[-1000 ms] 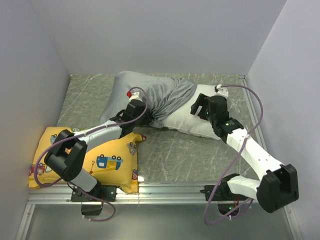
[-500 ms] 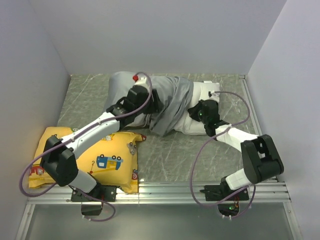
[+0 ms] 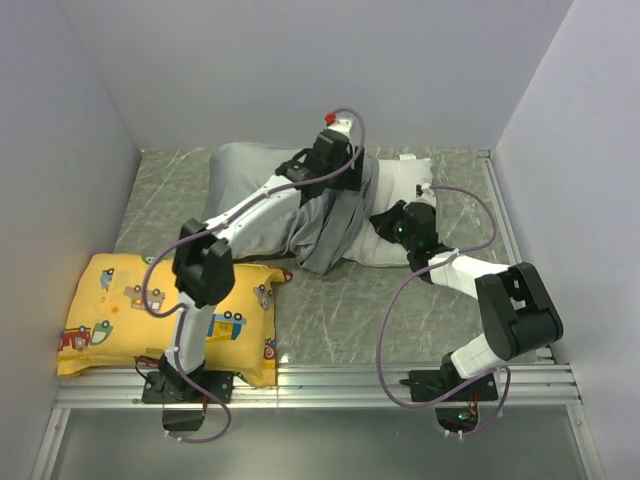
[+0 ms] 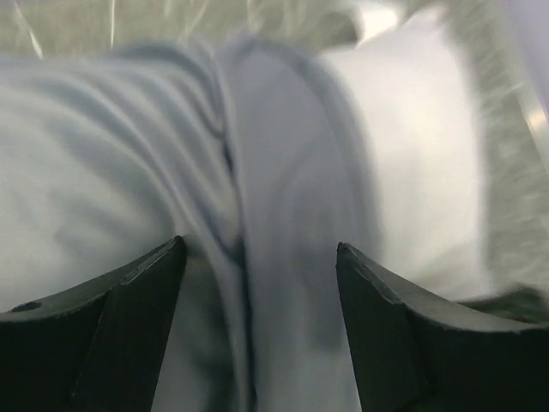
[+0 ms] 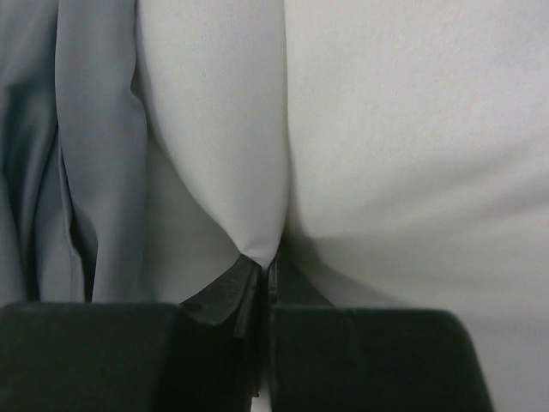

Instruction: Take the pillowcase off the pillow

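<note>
The silver-grey pillowcase (image 3: pixel 255 185) lies at the back of the table, its open end bunched around the middle of the white pillow (image 3: pixel 412 182). The pillow's right part sticks out bare. My left gripper (image 3: pixel 345 183) hovers open over the bunched edge. In the left wrist view its black fingers (image 4: pixel 146 292) straddle grey folds of the pillowcase (image 4: pixel 283 172) without gripping, and the pillow (image 4: pixel 420 154) lies beyond. My right gripper (image 3: pixel 385 220) is shut on a pinch of the pillow's white cloth (image 5: pixel 257 232), right beside the pillowcase's edge (image 5: pixel 94 129).
A yellow cushion (image 3: pixel 170 320) with a cartoon-vehicle print lies at the front left, next to the left arm's base. White walls close in the table on the left, back and right. A metal rail (image 3: pixel 320 385) runs along the near edge.
My left gripper has opened, let go of the pillowcase and swung up and right onto its bunched edge. My right gripper has moved in and shut on the pillow's cloth.
</note>
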Action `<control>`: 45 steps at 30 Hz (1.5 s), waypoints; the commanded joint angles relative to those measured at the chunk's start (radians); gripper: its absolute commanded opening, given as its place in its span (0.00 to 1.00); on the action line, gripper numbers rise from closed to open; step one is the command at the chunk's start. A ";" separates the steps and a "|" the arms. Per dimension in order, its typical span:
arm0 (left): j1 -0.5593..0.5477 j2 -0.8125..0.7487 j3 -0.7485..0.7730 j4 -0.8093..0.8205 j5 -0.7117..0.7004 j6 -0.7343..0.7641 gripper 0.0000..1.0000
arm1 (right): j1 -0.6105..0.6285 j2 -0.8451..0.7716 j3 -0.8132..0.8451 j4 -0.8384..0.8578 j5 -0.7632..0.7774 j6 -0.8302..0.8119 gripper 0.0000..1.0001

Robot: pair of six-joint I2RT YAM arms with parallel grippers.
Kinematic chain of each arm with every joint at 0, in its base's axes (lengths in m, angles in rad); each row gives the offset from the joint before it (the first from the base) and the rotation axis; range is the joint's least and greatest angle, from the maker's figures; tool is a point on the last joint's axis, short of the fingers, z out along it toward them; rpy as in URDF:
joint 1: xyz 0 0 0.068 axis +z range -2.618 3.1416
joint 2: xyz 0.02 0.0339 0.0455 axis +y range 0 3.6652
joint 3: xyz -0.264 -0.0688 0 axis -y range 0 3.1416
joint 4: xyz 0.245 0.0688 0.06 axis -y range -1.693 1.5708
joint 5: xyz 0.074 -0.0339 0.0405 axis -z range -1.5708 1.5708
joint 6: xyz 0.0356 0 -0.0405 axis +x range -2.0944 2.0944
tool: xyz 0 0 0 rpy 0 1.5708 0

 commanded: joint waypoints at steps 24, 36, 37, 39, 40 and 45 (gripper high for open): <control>0.507 -0.183 -0.183 0.020 0.022 -0.046 0.00 | -0.275 -0.298 -0.067 -0.399 -0.009 -0.099 0.00; 0.262 -0.285 -0.591 0.242 0.065 -0.055 0.00 | -0.005 -0.414 0.303 -0.668 0.102 -0.352 0.73; 0.258 -0.285 -0.611 0.244 0.065 -0.055 0.00 | 0.009 -0.356 0.378 -0.675 0.082 -0.379 0.77; 0.248 -0.289 -0.631 0.253 0.069 -0.058 0.00 | 0.009 -0.270 0.462 -0.708 0.060 -0.401 0.79; 0.244 -0.293 -0.649 0.257 0.069 -0.058 0.00 | 0.012 -0.163 0.564 -0.728 0.054 -0.424 0.80; 0.233 -0.279 -0.640 0.236 0.059 -0.057 0.00 | 0.017 0.251 1.006 -1.054 0.077 -0.488 0.85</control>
